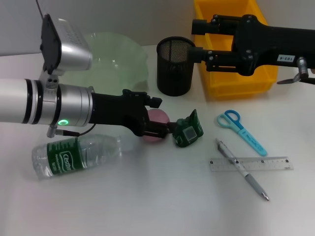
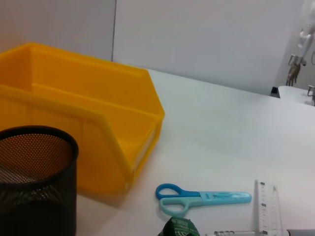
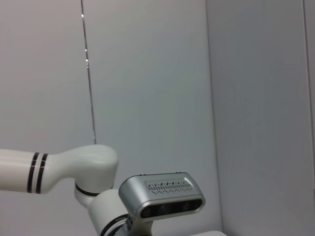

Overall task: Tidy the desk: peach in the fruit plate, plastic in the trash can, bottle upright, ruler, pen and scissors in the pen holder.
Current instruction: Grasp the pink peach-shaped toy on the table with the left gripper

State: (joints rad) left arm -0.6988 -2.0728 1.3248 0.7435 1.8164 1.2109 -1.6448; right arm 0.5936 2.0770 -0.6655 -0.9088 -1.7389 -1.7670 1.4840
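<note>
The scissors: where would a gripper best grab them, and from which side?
Probably from straight above, across the narrow covered blade of the scissors, just past the loop handles. They lie flat on the desk with bare surface on both sides, so the fingers could straddle the blade; the pen lies across the ruler.

yellow trash can, black mesh pen holder, light-blue scissors, pink peach
</note>
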